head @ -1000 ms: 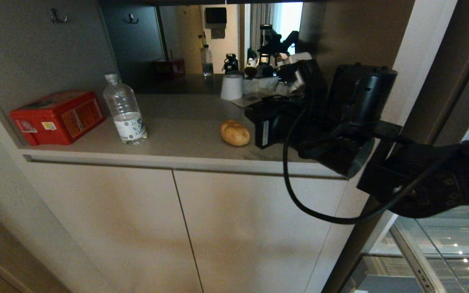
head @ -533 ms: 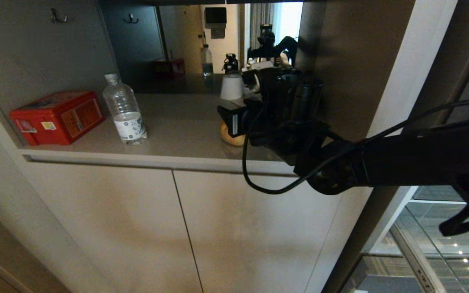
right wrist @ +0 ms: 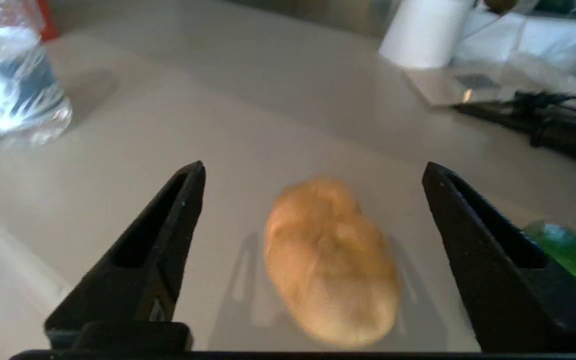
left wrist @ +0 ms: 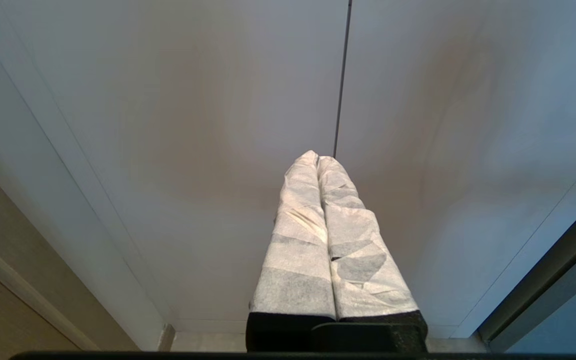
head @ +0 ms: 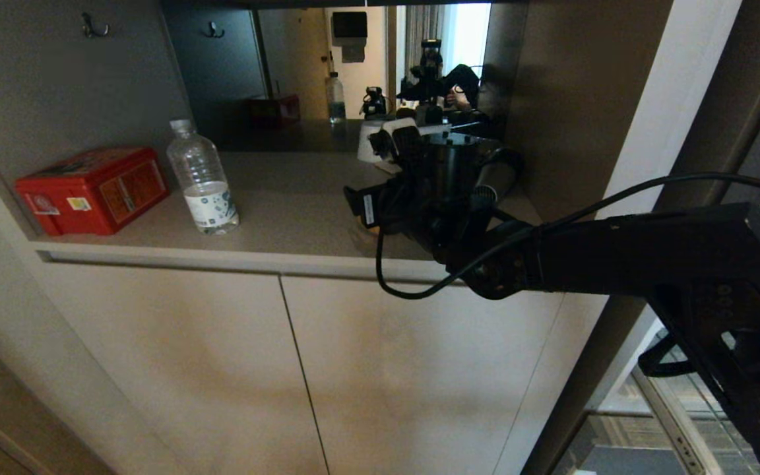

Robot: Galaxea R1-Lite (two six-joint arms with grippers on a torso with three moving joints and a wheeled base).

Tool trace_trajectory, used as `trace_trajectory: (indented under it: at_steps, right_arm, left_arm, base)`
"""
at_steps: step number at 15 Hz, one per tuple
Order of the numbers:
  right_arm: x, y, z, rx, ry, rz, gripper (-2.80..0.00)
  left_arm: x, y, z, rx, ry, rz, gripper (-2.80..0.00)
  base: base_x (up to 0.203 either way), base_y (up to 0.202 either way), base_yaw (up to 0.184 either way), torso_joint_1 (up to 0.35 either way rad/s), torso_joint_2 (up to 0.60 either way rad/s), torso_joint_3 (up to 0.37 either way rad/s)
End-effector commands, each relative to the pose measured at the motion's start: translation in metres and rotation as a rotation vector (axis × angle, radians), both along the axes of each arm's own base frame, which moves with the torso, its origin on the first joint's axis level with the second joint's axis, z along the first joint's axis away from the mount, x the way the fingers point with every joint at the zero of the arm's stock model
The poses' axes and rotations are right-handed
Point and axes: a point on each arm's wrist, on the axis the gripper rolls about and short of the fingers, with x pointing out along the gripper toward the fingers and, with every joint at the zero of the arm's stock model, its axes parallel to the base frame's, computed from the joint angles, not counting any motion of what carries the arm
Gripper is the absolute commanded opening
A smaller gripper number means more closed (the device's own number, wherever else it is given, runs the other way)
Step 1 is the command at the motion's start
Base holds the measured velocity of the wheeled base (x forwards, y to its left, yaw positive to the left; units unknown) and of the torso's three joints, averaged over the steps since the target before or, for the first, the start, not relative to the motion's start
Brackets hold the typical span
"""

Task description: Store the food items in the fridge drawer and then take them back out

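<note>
The right gripper [right wrist: 313, 172] is hovering low over the beige surface [right wrist: 278, 115], its jaws standing wide apart and gripping nothing. The potato [right wrist: 329, 260] is lying between them, touching neither. A green pepper [right wrist: 570, 252] is sitting just beside it. Farther off, a water bottle [head: 202, 178] and red tin [head: 93, 190] are resting. The left gripper [left wrist: 318, 157] is hanging by the cabinet doors [left wrist: 193, 125], jaws pressed together, empty.

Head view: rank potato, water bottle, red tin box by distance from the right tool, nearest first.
1. potato: on the counter right at the open right tool, almost hidden under it in the head view.
2. water bottle: standing further left.
3. red tin box: far left end of the counter.
</note>
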Motion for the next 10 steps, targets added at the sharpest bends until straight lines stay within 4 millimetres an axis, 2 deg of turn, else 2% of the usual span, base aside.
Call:
trace_trajectory:
  at_steps: [1,6,10]
  right_arm:
    - [0.011,0.000,-0.006,0.001,0.000,-0.031,0.00]
    - [0.024,-0.003,-0.026,-0.019,0.032,-0.060,0.00]
    - [0.027,-0.002,-0.032,-0.023,0.045,-0.053,0.00]
  left_arm:
    - [0.001,0.000,-0.003,0.000,0.010,0.000,-2.80]
    - [0.001,0.000,-0.003,0.000,0.010,0.000,-2.80]
    - [0.001,0.000,-0.003,0.000,0.010,0.000,-2.80]
  base:
    - [0.000,0.000,0.000,0.000,0.00,0.000]
    - [0.000,0.000,0.000,0.000,0.00,0.000]
    - [0.000,0.000,0.000,0.000,0.00,0.000]
